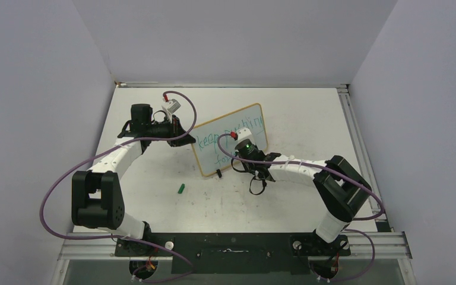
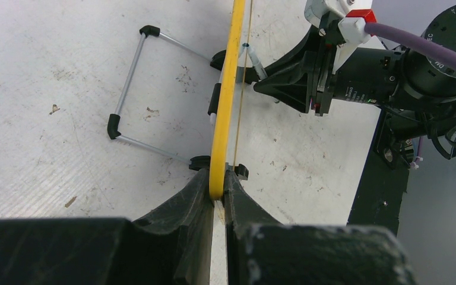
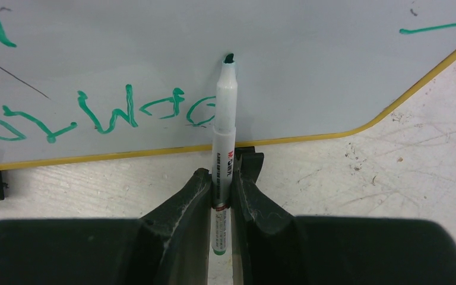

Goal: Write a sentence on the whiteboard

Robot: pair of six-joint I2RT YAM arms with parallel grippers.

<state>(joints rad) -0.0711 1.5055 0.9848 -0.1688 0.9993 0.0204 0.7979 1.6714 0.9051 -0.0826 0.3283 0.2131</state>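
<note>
The whiteboard (image 1: 233,127) stands tilted at mid-table on its black clip feet. My left gripper (image 1: 185,140) is shut on its left yellow edge (image 2: 225,107), fingers (image 2: 196,196) on either side of the frame. My right gripper (image 1: 244,155) is shut on a white marker (image 3: 225,119) with a green end. The marker's tip (image 3: 229,58) is at the board face (image 3: 320,65), just right of the lower line. The sentence (image 1: 231,132) is in teal: "keep pushing" above, and letters of "forward" (image 3: 110,110) below, the last partly behind the marker.
A green marker cap (image 1: 181,189) lies on the table in front of the board's left end. A wire stand (image 2: 127,83) sticks out behind the board. A metal rail (image 1: 356,139) runs along the table's right edge. Walls close in on three sides.
</note>
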